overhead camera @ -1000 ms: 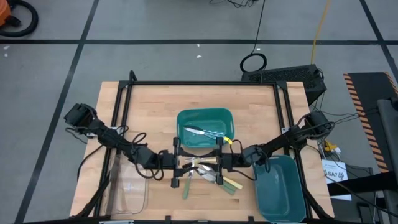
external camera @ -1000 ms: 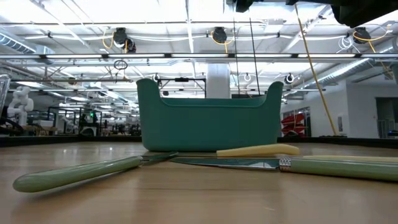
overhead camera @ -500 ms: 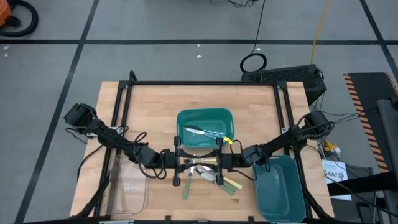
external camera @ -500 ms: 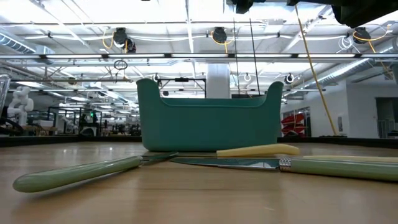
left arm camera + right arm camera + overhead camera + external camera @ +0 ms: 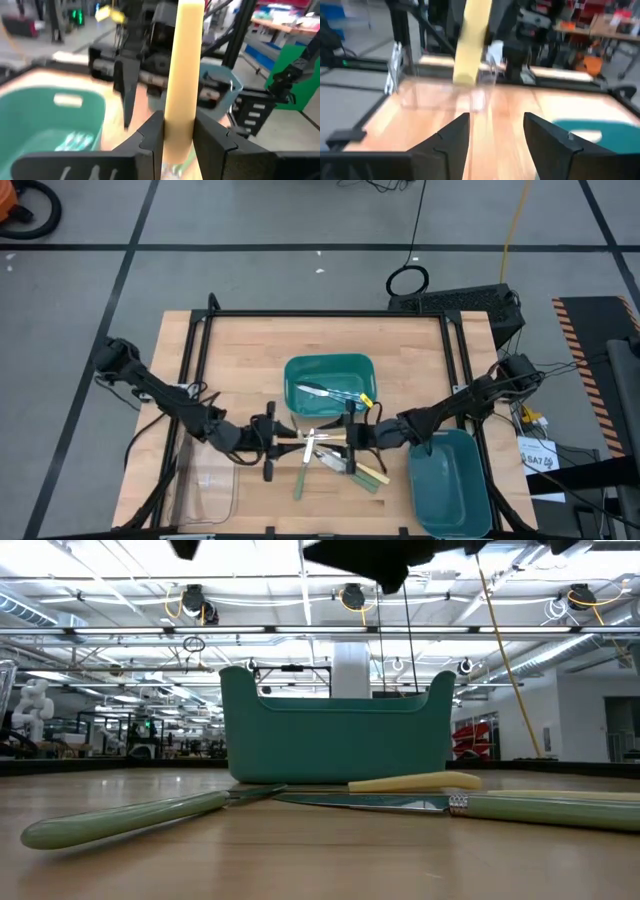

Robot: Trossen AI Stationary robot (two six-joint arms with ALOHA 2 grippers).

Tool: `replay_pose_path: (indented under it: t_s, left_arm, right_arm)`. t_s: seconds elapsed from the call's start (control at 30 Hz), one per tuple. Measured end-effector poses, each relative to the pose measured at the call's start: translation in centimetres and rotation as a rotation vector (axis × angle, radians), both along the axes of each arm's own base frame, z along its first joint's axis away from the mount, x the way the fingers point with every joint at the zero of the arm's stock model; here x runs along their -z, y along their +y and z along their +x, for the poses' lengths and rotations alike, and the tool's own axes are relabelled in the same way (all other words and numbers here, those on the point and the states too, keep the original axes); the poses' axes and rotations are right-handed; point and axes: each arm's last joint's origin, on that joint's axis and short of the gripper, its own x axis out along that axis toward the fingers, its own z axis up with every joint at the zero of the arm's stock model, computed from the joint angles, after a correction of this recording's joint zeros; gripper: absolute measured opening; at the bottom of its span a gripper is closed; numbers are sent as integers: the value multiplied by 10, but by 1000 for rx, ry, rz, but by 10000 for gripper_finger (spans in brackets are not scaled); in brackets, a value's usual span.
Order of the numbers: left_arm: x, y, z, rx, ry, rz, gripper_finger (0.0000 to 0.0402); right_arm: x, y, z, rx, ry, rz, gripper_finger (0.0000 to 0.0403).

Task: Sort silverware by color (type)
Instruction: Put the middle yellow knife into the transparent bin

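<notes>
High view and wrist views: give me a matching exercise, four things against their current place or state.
1. pale yellow handle
2. bluish cutlery
3. right gripper
4. green-handled knife

A. lying on the table
B. open, holding nothing
C. inside the centre bin
D. clamped in the left gripper

Pairs: 1-D, 2-C, 3-B, 4-A

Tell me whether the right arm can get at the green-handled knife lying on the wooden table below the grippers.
Probably yes. The right gripper is open and empty, and the green-handled knife lies uncovered just beside it; only the left gripper, clamping a pale yellow-handled piece, is close.
</notes>
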Motion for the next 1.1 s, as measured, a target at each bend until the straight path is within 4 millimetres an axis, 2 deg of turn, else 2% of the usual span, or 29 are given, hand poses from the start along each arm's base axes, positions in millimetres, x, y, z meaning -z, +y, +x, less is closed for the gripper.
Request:
replay_pose_path:
  t_s: [0.23, 0.53, 0.7, 0.9, 1.1]
  left_arm:
    - [1, -2, -29, -40, 165, -176, 86]
    - [10, -2, -67, -120, 430, -428, 86]
    - [-8, -9, -87, -201, 637, -472, 86]
    - [-34, -27, -108, -307, 783, -518, 86]
    - [-30, -46, -132, -459, 984, -612, 86]
  right_arm:
    - [-4, -5, -11, 9, 117, -7, 182]
    - [-5, -5, -12, 2, 118, -21, 182]
    - [-4, -5, -12, -3, 127, -43, 182]
    - [-3, -5, -12, -3, 134, -47, 182]
    - [-3, -5, -12, -6, 134, -58, 182]
